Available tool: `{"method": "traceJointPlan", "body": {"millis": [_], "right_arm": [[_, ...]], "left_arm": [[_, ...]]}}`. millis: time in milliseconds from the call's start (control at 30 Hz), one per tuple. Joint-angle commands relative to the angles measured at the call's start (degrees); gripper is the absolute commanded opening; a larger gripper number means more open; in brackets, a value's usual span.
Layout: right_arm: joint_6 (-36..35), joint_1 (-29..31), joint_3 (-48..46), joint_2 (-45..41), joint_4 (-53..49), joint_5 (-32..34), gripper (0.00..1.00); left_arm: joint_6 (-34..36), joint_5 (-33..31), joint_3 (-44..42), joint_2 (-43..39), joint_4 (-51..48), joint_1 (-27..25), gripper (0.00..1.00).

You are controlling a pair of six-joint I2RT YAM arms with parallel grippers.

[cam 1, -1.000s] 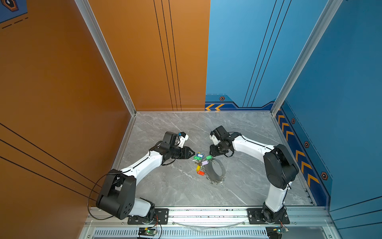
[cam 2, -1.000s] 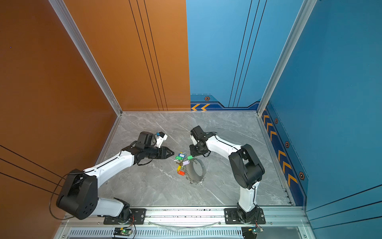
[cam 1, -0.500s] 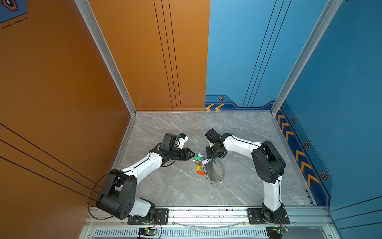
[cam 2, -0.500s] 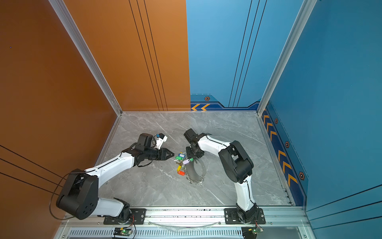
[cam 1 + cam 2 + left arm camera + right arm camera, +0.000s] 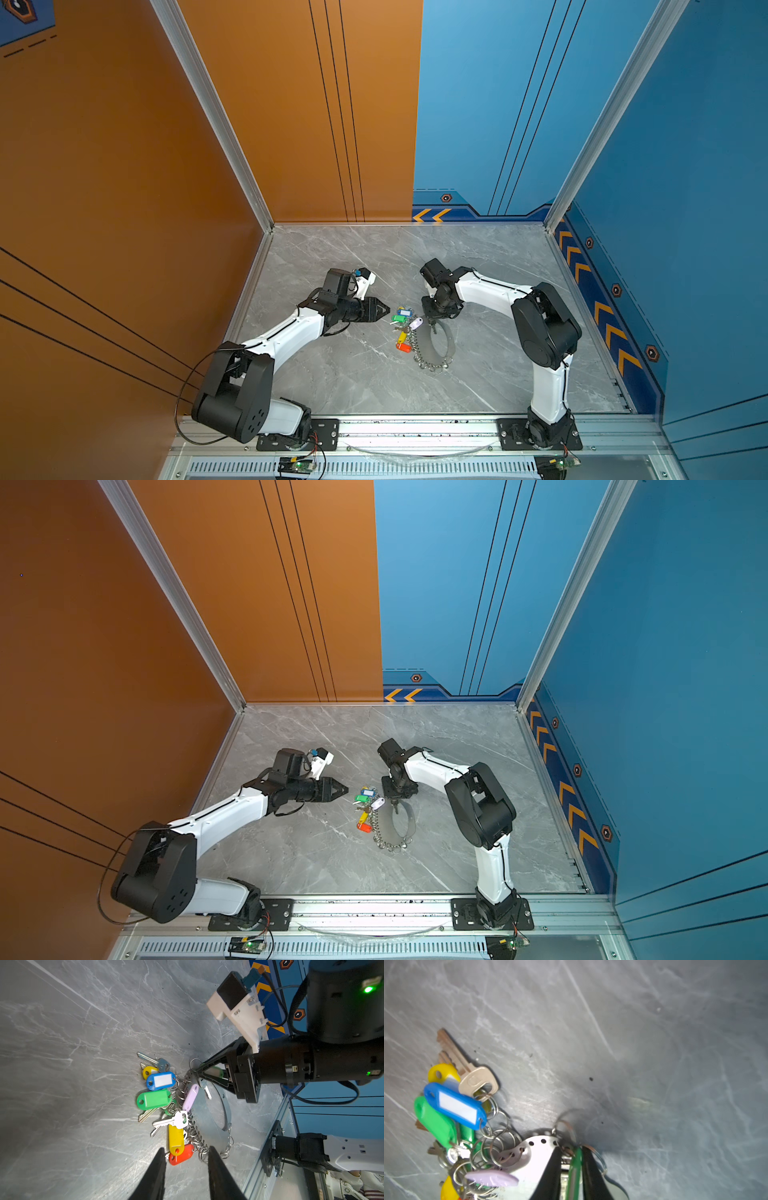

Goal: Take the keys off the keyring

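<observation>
The right gripper point(image 5: 572, 1150) pinches a green-tagged key point(image 5: 576, 1167) at the 12 o'clock edge of the keyring point(image 5: 451, 343), which lies mid-table point(image 5: 353, 374). The other keys point(image 5: 405, 328) fan out at its 9 to 11 o'clock. At their 10 o'clock the left gripper point(image 5: 384, 309) hovers, fingers parted and empty.

Grey marble tabletop point(image 5: 353, 257) between orange wall point(image 5: 124, 166) and blue wall point(image 5: 685, 166)
</observation>
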Motion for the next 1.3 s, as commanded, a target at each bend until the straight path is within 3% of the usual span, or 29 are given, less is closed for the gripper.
{"method": "traceJointPlan", "body": {"millis": [0, 200, 600, 833, 1067, 1267], "right_arm": [[-3.74, -0.65, -0.82, -1.95, -1.90, -1.07, 0.14], [-8.59, -0.63, -0.07, -5.17, -2.01, -2.11, 0.07], [-18.46, 1.81, -1.77, -15.75, -2.27, -3.20, 0.04], [-20.66, 2.74, -4.71, -20.70, 1.09, -6.93, 0.03], [-21.42, 4.19, -7.35, -23.98, 3.49, -8.61, 0.03], [-21.59, 3.91, -8.55, -25.69, 3.93, -8.61, 0.03]], "left_arm": [[-0.55, 0.93, -0.99, -1.96, 0.34, 0.57, 0.35], [-0.61, 0.85, -1.01, -2.00, 0.09, 0.58, 0.35], [-0.13, 1.13, -0.25, -1.80, 4.10, -1.08, 0.36], [5.68, 1.32, 3.76, 2.33, 11.95, -4.38, 0.41], [12.51, 12.04, 12.13, 10.59, 12.90, -8.48, 0.44], [14.82, 21.52, 12.23, 13.04, 12.94, -10.23, 0.44]]}}
